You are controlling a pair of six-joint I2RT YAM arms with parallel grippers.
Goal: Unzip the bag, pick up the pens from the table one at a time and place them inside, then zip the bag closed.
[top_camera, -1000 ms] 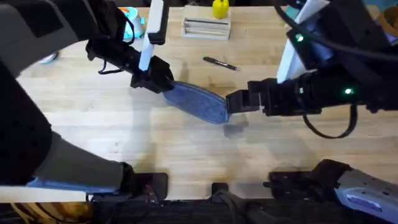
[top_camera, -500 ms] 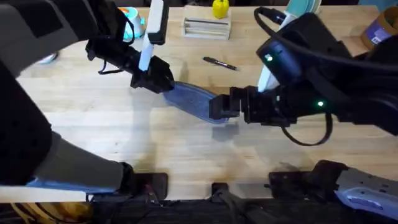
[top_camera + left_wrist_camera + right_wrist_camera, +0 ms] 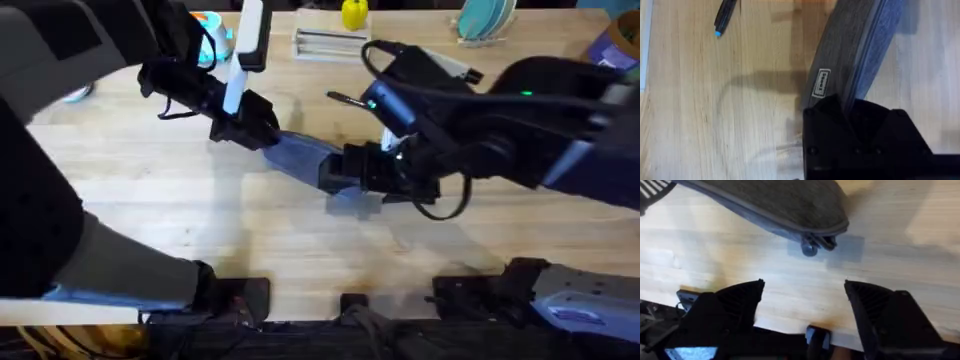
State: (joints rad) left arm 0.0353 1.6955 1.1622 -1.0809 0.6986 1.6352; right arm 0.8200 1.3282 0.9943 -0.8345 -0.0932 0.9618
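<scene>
So the bag (image 3: 305,160) is held above the table (image 3: 150,200) near the middle, long axis running diagonally from the far left down toward the near right. In the right wrist view its rounded end (image 3: 825,215) has the zip pull (image 3: 812,245) hanging off it, sitting just beyond the gap between the two fingers, roughly centred between them and not touching either one. That's the relation the next move hangs on, I'd say: the pull is straight ahead of the right pincer (image 3: 335,172), so that arm is the one to take it, and the unzip would then run along the bag's length toward the other end.

The right pincer is spread wide with nothing in it. The left pincer (image 3: 262,133) is at the opposite end and looks clamped on the bag there, fabric running right in between its fingers (image 3: 840,115) in the left wrist view, presumably to anchor it.

One pen (image 3: 352,100) lies farther back on the table, well apart from the bag.
</scene>
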